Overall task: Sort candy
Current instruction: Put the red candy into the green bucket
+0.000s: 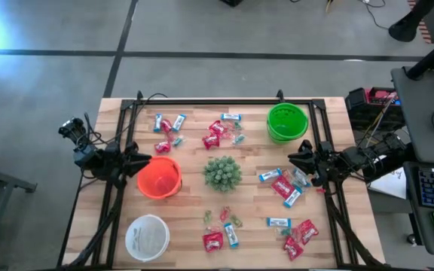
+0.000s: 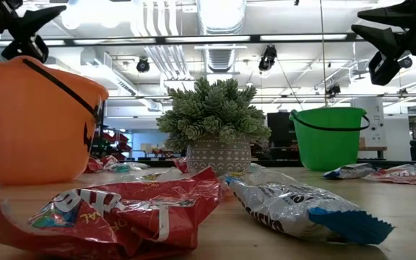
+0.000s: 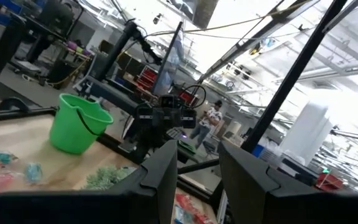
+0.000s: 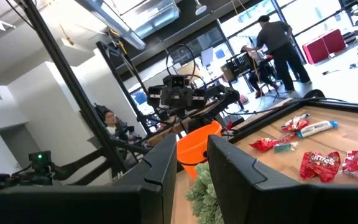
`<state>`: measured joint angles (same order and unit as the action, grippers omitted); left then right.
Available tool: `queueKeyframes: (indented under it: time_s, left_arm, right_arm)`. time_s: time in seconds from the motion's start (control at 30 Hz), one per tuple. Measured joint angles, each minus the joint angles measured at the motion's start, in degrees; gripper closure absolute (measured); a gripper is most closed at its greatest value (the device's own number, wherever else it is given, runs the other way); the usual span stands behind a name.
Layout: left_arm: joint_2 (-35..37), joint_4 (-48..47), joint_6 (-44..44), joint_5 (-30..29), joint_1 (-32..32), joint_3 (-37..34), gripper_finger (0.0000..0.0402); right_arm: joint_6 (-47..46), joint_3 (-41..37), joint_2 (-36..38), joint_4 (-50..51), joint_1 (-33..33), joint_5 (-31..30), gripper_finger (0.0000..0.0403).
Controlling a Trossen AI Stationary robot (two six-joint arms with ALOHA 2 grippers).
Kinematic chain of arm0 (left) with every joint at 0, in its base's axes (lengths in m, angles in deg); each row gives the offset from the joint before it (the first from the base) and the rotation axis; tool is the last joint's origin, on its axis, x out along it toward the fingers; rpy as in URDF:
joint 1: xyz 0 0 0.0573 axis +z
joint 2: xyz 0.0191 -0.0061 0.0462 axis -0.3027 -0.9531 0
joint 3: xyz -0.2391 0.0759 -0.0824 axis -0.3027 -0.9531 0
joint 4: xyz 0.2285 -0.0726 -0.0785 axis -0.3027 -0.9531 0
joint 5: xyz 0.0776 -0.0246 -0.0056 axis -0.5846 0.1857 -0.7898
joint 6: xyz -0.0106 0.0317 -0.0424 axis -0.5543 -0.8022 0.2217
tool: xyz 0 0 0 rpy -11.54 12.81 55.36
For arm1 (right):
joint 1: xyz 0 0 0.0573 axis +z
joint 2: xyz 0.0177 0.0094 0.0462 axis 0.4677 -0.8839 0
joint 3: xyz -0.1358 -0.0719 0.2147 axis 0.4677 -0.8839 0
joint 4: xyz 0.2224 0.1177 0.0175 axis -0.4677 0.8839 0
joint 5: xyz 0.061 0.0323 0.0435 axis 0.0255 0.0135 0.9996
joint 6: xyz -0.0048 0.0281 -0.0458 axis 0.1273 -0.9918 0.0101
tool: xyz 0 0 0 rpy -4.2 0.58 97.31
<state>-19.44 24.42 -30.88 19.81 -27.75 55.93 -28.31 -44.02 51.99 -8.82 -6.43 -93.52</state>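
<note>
Candy lies scattered on the wooden table [image 1: 330, 218]: red packets [image 1: 212, 241] and blue-and-white bars [image 1: 278, 222], with groups at the far left [image 1: 168, 126], far middle [image 1: 221, 132] and right [image 1: 285, 184]. In the low view a red packet [image 2: 121, 209] and a blue-and-white bar [image 2: 295, 206] lie close to the camera. My left gripper [image 1: 143, 160] hovers open at the table's left side, above the orange bucket [image 1: 159, 178]. My right gripper [image 1: 296, 156] hovers open at the right side, near the green bucket [image 1: 287, 122]. Both wrist views show a bare gap between the fingers [image 3: 197, 155] [image 4: 191, 146].
A small spiky green plant in a patterned pot [image 1: 222, 172] stands mid-table. A white bucket [image 1: 148, 237] sits at the near left corner. Black frame rails [image 1: 217, 101] run along the table's far edge and sides. People stand in the room beyond.
</note>
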Motion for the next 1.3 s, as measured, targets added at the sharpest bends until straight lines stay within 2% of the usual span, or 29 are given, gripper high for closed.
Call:
queueKeyframes:
  time_s: [0.67, 0.9, 1.3]
  left_arm:
    - [0.0, 0.6, 0.5, 0.5, 0.0, 0.0, 0.0299]
    - [0.0, 1.9, -0.8, 4.1, 0.0, 0.0, 0.0299]
    - [-3.1, 2.4, -1.1, 0.9, 0.1, 0.0, 0.0299]
  right_arm:
    - [0.1, 0.0, 0.0, 0.1, 0.0, 0.0, 0.0319]
    - [0.2, 0.0, 0.0, 0.2, 0.0, 0.0, 0.0319]
    - [0.1, 0.0, 0.0, 0.2, 0.0, 0.0, 0.0319]
